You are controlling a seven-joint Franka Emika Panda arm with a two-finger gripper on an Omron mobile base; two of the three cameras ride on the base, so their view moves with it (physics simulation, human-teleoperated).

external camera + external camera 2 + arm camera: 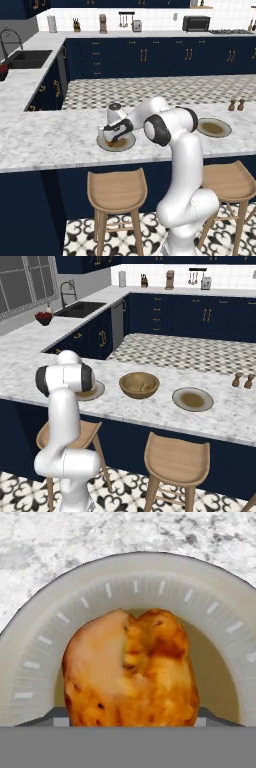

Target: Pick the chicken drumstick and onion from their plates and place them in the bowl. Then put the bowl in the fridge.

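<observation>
Chicken drumstick (131, 669): lies on its plate (135, 577), centre of the hand view and close up; in the left base view it is a small orange patch under the gripper (116, 137), left of frame centre. Orange-brown, blotchy, one paler face at left, a dark crease down the middle, lumpy rather than smooth.

Jaws: they stand apart. The finger tips show at the bottom edge of the hand view, one on each side of the meat; the base views are too coarse to show them. No sign of a firm hold.

Step in hand, as judged: the pick of the drumstick. Straddle the thick body, not the taper; close only once both tips are beside it and low. Keep off the plate rim, which may skid on the marble counter (45, 140).

Outward: bowl (139, 385) at centre of the right base view, something pale inside, likely the onion (146, 387). Second plate (192, 399) right of it, bare.
</observation>
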